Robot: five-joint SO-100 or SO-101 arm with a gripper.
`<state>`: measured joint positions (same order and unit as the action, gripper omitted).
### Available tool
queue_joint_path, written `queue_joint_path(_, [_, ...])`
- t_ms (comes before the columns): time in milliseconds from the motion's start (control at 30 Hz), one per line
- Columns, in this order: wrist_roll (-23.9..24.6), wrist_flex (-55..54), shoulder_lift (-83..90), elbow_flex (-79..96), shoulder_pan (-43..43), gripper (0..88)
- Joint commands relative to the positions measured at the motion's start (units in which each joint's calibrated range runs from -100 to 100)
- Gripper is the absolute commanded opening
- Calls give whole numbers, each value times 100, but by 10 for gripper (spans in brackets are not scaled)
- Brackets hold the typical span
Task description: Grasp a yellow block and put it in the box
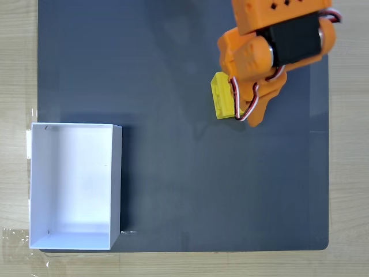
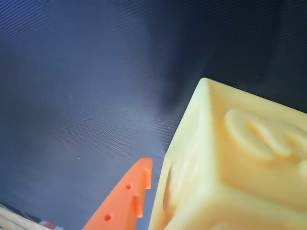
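Half the yellow block (image 1: 222, 96) hides beneath orange jaws.

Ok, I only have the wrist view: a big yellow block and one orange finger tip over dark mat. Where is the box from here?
Observer: In the fixed view the box sits at the mat's lower left, far from the yellow block at upper right.
Operator: Anything in the box?
Observer: No, only its white floor.
Operator: Is the arm over the block?
Observer: The gripper overlaps the block's right side; whether it grips, I cannot tell.
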<state>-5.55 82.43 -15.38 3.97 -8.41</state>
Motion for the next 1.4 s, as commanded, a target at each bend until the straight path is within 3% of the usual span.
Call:
queue_joint_path(0, [-12, -49, -55, -248, -17, 419])
queue_joint_path(300, [-28, -207, -97, -239, 16, 199])
queue_joint_path(667, [-22, -207, 691, -1506, 294, 193])
queue_joint_path(967, [-70, -905, 860, -3876, 1927, 194])
queue_joint_path(1367, [-159, -2580, 148, -3830, 3829, 195])
